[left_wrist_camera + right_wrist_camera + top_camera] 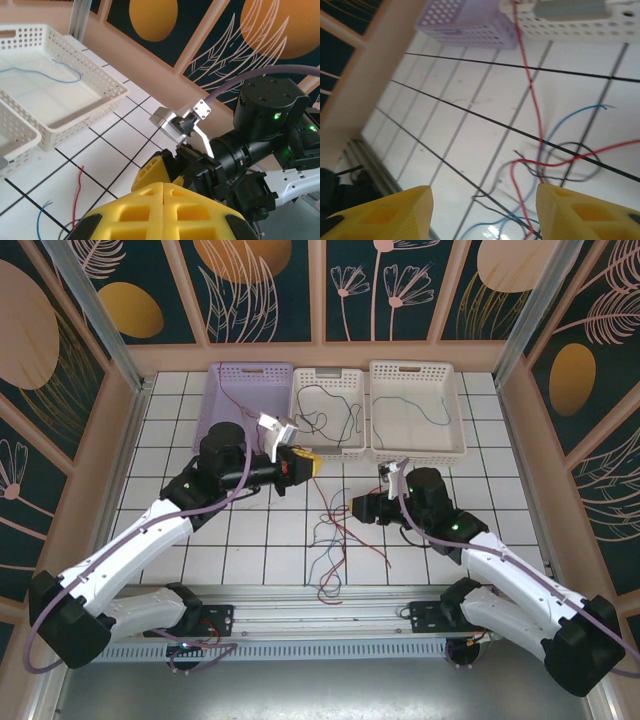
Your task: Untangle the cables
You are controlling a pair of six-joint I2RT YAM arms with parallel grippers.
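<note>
We can read no text, label, brand, number or sign in any of these views.
</note>
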